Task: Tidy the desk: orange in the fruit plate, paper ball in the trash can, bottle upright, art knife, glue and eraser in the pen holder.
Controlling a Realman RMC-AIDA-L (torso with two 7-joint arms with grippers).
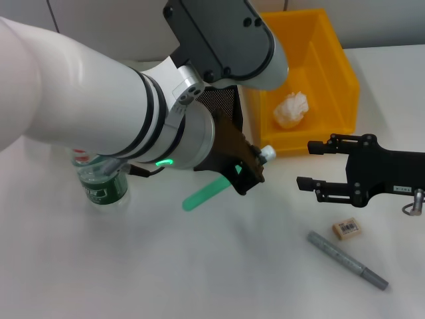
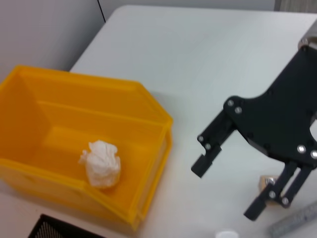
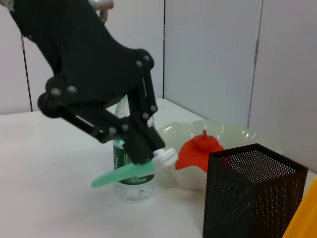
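Head view, left end effector tilted down, clamping glue

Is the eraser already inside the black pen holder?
No, the eraser lies on the table near the right gripper, apart from the pen holder.

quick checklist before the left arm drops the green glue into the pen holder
1. Grip on glue: the left pincer is shut on the green glue near its white cap. Ok.
2. Position over the pen holder: the glue hangs beside the black mesh holder, not above its opening. Not ok.
3. Glue angle: tilted, close to level, not pointing down. Not ok.
4. Holder opening free: inside of the holder is hidden. Cannot tell.
5. Right pincer out of the way: open, off to the side above the eraser. Ok.
6. Bottle clearance: upright, on the far side of the arm from the holder. Ok.
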